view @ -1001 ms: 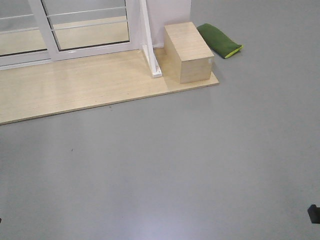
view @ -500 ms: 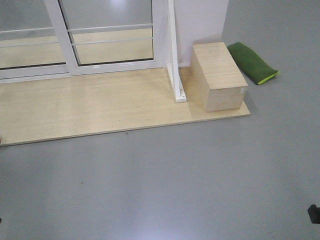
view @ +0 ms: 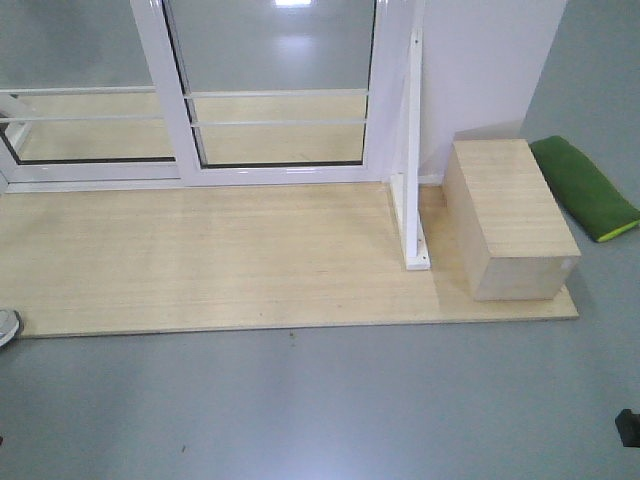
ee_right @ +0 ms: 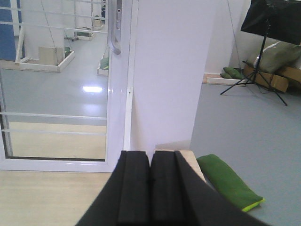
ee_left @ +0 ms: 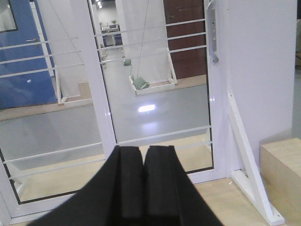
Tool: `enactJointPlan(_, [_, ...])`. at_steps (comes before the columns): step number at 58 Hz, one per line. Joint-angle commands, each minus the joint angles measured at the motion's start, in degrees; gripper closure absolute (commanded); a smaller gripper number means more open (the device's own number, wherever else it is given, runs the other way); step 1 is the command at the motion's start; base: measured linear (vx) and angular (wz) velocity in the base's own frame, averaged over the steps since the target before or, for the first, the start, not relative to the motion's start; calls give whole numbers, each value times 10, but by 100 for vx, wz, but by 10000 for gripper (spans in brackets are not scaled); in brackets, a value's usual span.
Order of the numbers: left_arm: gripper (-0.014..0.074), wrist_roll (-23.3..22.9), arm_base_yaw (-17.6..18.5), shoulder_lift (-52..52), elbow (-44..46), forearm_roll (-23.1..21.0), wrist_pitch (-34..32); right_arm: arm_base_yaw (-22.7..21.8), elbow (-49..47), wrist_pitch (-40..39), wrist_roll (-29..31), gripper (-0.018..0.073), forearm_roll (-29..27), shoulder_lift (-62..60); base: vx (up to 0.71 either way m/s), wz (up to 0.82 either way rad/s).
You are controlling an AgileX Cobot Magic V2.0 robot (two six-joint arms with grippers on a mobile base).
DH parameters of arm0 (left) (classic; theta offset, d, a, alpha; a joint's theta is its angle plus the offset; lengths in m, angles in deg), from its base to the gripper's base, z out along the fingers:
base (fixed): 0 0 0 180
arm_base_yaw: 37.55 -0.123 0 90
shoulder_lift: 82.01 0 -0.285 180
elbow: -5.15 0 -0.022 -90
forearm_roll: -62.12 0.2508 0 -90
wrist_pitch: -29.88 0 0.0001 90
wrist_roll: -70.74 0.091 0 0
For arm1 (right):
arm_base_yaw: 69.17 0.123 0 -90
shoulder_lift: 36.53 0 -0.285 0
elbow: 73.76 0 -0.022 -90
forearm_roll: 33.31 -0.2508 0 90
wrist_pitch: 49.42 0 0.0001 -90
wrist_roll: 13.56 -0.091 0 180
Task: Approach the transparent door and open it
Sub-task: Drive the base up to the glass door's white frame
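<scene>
Approach phase, near to far. The left end effector (ee_left: 143,153) and the right end effector (ee_right: 150,157) each fill the bottom of their wrist view, pads pressed together and holding nothing. Bare grey floor (view: 320,400) lies ahead of the base, then a low wooden platform (view: 200,250). At the platform's right end stand a slanted brace (view: 412,150) and a wooden box (view: 510,215), with a green cushion (view: 585,185) beyond the box. The transparent door (view: 280,60) rises at the platform's far edge, well apart from both arms. Its curved pull handle (ee_left: 215,42) sits high on the right stile, just beside the white wall (ee_right: 164,70). A handle-less panel (view: 80,60) adjoins it on the left.

Advised execution:
- Drive straight toward the handle stile.
- Stop short of the brace and box.
- Spread one end effector before reaching up.
- The door probably slides left, so pull along the track.
</scene>
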Motion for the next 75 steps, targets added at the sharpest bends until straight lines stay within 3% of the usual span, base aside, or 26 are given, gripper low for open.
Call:
enactJointPlan(1, [602,-3,0,-7,-17,-6,-44,-2,8,-47,1,567,1,-9,48,17])
enactJointPlan(75, [602,-3,0,-7,-17,-6,-44,-2,8,-47,1,567,1,-9,40,4])
